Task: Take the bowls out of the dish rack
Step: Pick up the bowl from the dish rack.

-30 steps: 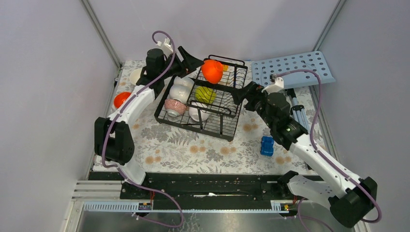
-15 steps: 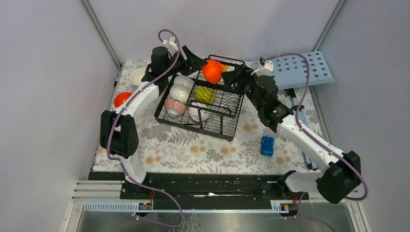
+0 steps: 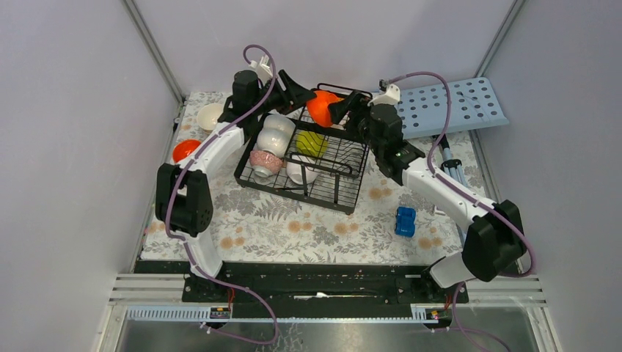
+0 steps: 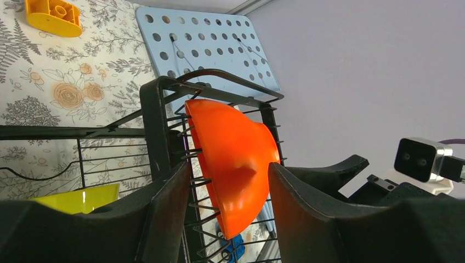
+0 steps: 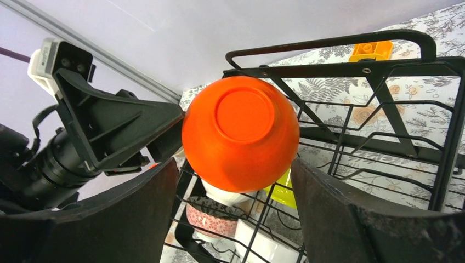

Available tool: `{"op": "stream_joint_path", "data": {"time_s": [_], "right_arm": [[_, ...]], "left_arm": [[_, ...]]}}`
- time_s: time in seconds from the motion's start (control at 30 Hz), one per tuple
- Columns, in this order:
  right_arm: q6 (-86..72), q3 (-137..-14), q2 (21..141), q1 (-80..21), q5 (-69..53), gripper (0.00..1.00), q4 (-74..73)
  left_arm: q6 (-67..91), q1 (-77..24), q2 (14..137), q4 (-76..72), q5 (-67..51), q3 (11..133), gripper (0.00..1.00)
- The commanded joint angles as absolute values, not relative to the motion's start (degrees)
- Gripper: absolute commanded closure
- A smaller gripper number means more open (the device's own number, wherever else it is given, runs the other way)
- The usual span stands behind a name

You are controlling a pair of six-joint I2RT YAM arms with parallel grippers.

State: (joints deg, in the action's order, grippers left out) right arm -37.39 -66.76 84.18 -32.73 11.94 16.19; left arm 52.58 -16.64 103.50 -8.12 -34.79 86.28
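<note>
At the far end of the dish rack, inside the raised basket, an orange bowl lies upside down with its rim against the wires. The basket's top rail runs close above it, and the jaws stand close on both flanks. Left jaws and right jaws both stand wide, one set on each side of the bowl. Contact cannot be told. The bowl's foot faces upward.
</note>
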Motion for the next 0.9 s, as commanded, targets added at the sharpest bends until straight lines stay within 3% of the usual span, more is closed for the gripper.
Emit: {"op": "stream_joint_path", "data": {"time_s": [0.0, 0.87], "right_arm": [[-40.6, -69.3, 85.4, -31.1, 11.8, 0.18, 20.3], [-48.9, -71.9, 92.4, -26.1, -2.3, 0.35, 22.8]], "left_arm": [[53.9, -17.1, 104.3, -12.8, -37.4, 88.6, 0.43], [57.1, -18.9, 104.0, -17.1, -40.4, 88.8, 0.53]]}}
